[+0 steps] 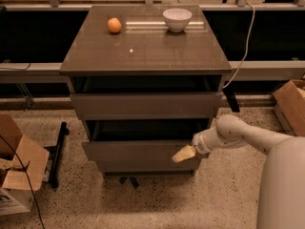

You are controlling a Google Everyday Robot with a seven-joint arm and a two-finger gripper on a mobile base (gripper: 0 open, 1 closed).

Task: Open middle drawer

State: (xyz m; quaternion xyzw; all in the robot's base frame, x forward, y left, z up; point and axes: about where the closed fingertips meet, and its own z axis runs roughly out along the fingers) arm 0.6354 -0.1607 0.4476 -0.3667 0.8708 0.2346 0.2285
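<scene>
The cabinet (143,51) has three wide grey-brown drawer fronts. The middle drawer (133,151) stands pulled out a little, with a dark gap above its front. The uppermost drawer front (143,105) also stands out slightly under the top. The lowest drawer front (143,166) shows only as a thin strip below. My gripper (184,154), pale cream at the end of the white arm (238,135), lies against the right part of the middle drawer's front, just below its top edge.
An orange (114,25) and a white bowl (177,19) sit on the cabinet top. A white cable (245,42) hangs at the right. Cardboard boxes stand at the left (16,166) and far right (290,104). A black bar (57,151) lies on the floor.
</scene>
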